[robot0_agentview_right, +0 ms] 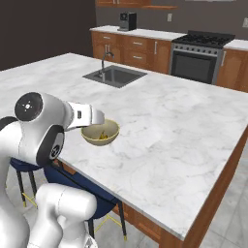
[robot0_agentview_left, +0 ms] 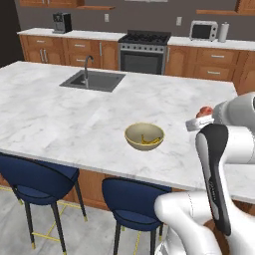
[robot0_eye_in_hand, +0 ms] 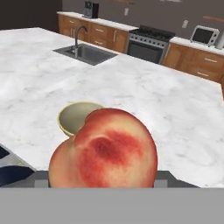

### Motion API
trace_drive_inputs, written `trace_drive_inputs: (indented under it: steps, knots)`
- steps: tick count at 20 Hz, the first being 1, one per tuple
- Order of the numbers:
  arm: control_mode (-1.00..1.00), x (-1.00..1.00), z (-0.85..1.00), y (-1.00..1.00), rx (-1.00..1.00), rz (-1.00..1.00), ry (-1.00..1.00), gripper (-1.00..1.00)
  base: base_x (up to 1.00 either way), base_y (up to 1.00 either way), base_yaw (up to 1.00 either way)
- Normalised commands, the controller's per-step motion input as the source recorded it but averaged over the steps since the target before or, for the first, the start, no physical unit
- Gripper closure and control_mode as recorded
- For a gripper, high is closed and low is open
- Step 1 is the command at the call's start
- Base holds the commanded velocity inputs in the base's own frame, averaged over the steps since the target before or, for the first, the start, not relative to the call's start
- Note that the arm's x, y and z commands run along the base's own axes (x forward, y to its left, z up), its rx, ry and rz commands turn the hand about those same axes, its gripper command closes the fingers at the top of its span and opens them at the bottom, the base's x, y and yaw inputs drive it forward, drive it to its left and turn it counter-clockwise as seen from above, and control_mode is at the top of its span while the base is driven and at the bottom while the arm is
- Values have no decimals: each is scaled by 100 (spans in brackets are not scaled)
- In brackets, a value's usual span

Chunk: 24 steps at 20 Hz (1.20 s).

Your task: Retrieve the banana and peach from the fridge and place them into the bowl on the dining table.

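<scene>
The red-orange peach [robot0_eye_in_hand: 105, 151] looms large at the bottom of the hand view and hides the fingertips. From the left base view the peach [robot0_agentview_left: 203, 110] sits in my gripper [robot0_agentview_left: 199, 116], which is shut on it above the dining table [robot0_agentview_left: 50, 114], to the right of the yellow-tan bowl [robot0_agentview_left: 144, 136]. The banana [robot0_agentview_left: 149, 141] lies inside that bowl. In the right base view my gripper [robot0_agentview_right: 98, 116] overlaps the far rim of the bowl [robot0_agentview_right: 100, 132] but is still short of the bowl. In the hand view the bowl [robot0_eye_in_hand: 70, 114] is just beyond the peach. The fridge is out of view.
A steel sink with a tap [robot0_agentview_left: 93, 79] is set into the table's far left part. Two blue stools [robot0_agentview_left: 37, 182] [robot0_agentview_left: 132, 201] stand at the near edge. Beyond are wooden cabinets, a stove [robot0_agentview_left: 142, 50] and a microwave [robot0_agentview_left: 203, 31].
</scene>
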Motion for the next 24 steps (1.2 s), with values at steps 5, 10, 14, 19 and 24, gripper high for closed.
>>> trace_drive_inputs:
  steps: [5, 10, 14, 19, 24]
  knots:
    - [-100, 71, -40, 46, 0, 0, 16, 100, 0, 0, 0]
    - [-100, 73, -40, 28, 0, 0, 20, 100, 0, 0, 0]
    - [-100, 72, -29, 5, 4, 0, 25, 100, 0, 0, 0]
    - [-100, 64, -44, 0, 11, 0, 16, 100, 0, 0, 0]
    - [-100, 55, -51, 0, 2, 0, 3, 100, 0, 0, 0]
